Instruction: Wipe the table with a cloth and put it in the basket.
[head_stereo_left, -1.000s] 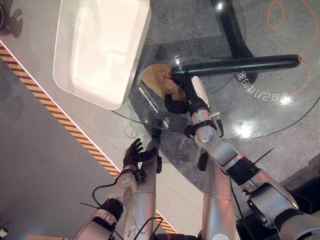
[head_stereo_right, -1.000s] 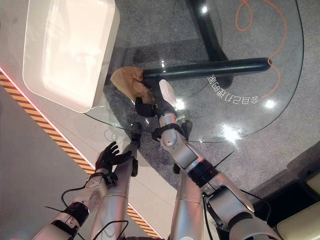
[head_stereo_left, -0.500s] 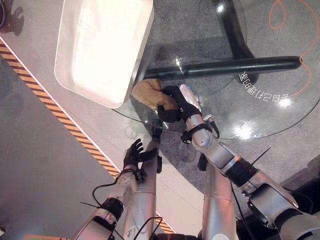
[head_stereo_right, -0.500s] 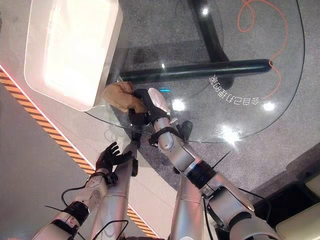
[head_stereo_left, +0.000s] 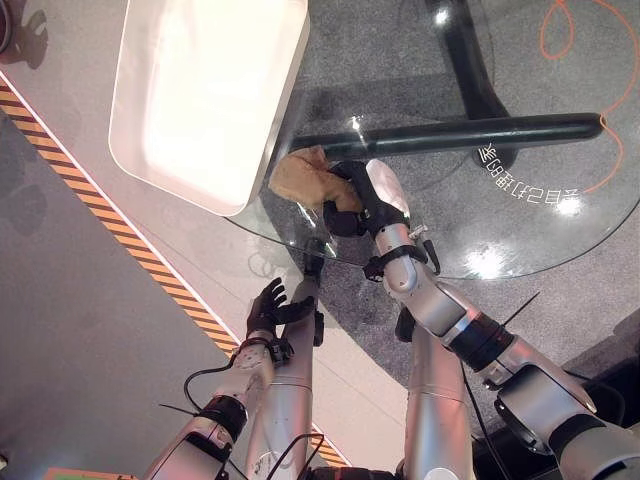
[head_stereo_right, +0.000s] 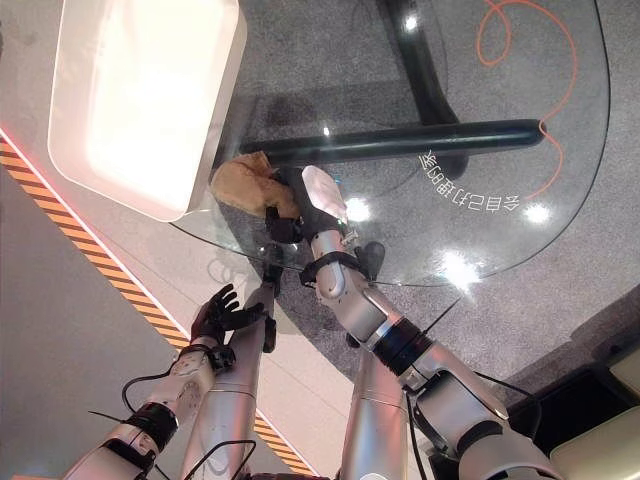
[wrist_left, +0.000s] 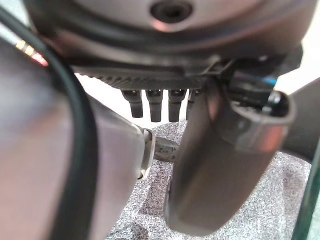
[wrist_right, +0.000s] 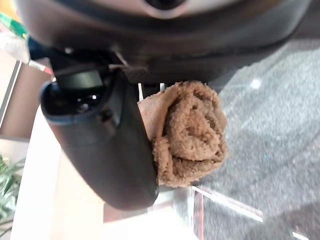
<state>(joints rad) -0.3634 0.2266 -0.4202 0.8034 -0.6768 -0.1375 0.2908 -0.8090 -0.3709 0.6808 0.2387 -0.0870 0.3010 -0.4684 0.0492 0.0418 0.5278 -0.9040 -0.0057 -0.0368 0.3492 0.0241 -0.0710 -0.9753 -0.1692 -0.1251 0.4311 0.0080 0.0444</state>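
Note:
A brown cloth (head_stereo_left: 298, 172) lies bunched on the round glass table (head_stereo_left: 520, 232), close to its near left edge. My right hand (head_stereo_left: 356, 198) is shut on the cloth, with its fingers curled over it. In the right wrist view the rolled cloth (wrist_right: 192, 132) sits pinched beside the thumb (wrist_right: 107, 150). A white basket (head_stereo_left: 200, 90) stands at the table's far left, its near corner just beyond the cloth. My left hand (head_stereo_left: 268, 306) hangs open below the table edge, over the floor, holding nothing; its straight fingers (wrist_left: 152, 106) show in the left wrist view.
Black table legs (head_stereo_left: 450, 132) run under the glass. An orange cable (head_stereo_left: 560, 30) loops on the floor at the far right. A striped orange and black tape line (head_stereo_left: 90, 200) crosses the floor on the left. The table's right half is bare glass.
My right hand nudged the cloth, already by the basket, a little toward the near left edge, then eased slightly back. The left hand has stayed still.

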